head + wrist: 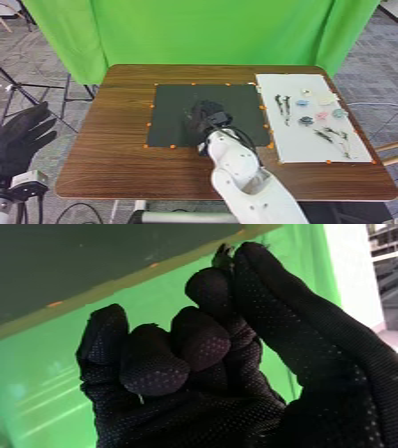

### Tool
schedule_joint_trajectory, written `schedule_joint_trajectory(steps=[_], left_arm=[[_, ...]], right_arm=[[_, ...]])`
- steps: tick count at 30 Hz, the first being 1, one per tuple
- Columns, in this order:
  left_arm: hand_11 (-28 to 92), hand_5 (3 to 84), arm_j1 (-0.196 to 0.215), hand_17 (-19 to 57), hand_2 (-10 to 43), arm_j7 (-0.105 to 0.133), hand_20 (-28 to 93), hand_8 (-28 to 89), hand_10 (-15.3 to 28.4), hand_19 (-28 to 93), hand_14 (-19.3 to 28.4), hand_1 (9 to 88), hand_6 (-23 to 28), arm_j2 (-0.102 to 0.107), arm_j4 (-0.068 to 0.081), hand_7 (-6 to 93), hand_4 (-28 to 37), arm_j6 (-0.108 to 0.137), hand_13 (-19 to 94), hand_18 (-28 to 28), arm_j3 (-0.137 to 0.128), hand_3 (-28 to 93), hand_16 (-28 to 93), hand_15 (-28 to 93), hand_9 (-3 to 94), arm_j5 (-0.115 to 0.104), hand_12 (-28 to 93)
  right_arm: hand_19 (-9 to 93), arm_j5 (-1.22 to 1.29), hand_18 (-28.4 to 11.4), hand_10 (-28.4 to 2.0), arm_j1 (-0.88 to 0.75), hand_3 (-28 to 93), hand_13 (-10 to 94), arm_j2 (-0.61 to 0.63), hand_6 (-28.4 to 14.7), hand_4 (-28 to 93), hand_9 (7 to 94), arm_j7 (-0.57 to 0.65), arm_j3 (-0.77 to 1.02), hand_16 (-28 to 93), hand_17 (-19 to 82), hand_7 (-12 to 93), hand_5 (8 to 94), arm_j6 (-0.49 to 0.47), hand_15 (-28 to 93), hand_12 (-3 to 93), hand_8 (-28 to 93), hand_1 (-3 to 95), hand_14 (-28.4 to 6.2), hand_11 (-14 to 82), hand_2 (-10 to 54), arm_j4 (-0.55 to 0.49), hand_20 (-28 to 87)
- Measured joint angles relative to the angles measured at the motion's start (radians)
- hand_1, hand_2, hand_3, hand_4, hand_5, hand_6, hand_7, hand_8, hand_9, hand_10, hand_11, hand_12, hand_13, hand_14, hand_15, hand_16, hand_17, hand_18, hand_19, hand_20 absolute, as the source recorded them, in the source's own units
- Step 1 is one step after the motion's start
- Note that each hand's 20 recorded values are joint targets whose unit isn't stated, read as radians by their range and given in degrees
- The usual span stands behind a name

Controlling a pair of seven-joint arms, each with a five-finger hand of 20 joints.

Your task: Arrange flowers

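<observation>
A big green cloth (pixel 222 37) is hanging behind the black mat (pixel 169 132). The brown table (pixel 102 170) is sitting under the mat. A white sheet (pixel 298 150) is lying just to the right of the mat. The left hand (pixel 22 137) is waiting well to the left of the mat, and its fingers are pointing out straight and loose. The right hand (pixel 213 115) is reaching over the mat, and its thumb and a finger are pinching a small, thin thing (pixel 222 257), too little to name. Dark stems (pixel 287 106) and pale, leafy stems (pixel 342 144) are lying on the sheet to the mat's right. Blue (pixel 302 103), pink (pixel 322 115) and cream (pixel 328 98) flowers are resting near them. Little orange dots (pixel 148 124) are going around the mat.
</observation>
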Motion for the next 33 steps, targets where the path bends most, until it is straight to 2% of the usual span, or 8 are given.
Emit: schedule_joint_trajectory(steps=[13, 15, 23, 33], left_arm=[[16, 24.1, -0.017, -10.0, -6.6, -0.021, 9, -10, 9.2, 38, 11.1, 24.1, 2.1, 0.016, 0.002, 22.1, -26.1, -0.006, 15, 17.8, 0.022, 69, 6, 20, 18.5, 0.000, 19], [15, 24.1, -0.020, -10.0, -6.6, -0.024, 9, -10, 9.2, 38, 11.1, 24.1, 2.1, 0.020, 0.002, 22.0, -26.2, -0.007, 15, 17.8, 0.026, 69, 6, 20, 18.5, 0.000, 19], [15, 24.1, -0.027, -10.1, -6.6, -0.031, 9, -10, 9.1, 38, 11.1, 24.1, 2.1, 0.030, 0.004, 22.1, -26.1, -0.008, 15, 17.8, 0.036, 69, 6, 21, 18.5, 0.001, 20], [15, 24.2, -0.057, -10.1, -6.4, -0.054, 9, -10, 9.2, 38, 11.1, 24.0, 2.1, 0.059, 0.019, 22.0, -26.1, -0.014, 15, 17.8, 0.058, 69, 6, 21, 18.6, 0.001, 20]], right_arm=[[84, -0.042, -22.4, -10.7, -0.034, 83, 72, -0.086, 0.7, -15, 76.3, 0.044, -0.011, 36, 32, 62, 67.0, -0.094, 88, 57.6, 24, 40.3, -10.9, 66.9, -9.5, 0.037, 42], [85, -0.045, -22.1, -10.4, -0.036, 83, 73, -0.096, 1.0, -14, 77.9, 0.044, -0.011, 37, 34, 62, 68.3, -0.094, 88, 54.9, 25, 39.6, -10.5, 67.9, -9.5, 0.045, 42], [87, -0.044, -22.3, -9.1, -0.048, 83, 77, -0.115, 1.6, -13, 81.1, 0.037, -0.021, 37, 37, 59, 72.7, -0.061, 87, 53.9, 25, 38.6, -9.5, 67.0, -9.5, 0.064, 41], [88, -0.032, -22.1, -8.9, -0.050, 83, 78, -0.149, 1.8, -15, 81.8, 0.036, -0.027, 37, 38, 58, 73.6, -0.038, 86, 53.5, 24, 39.0, -9.2, 65.8, -9.5, 0.095, 40]])
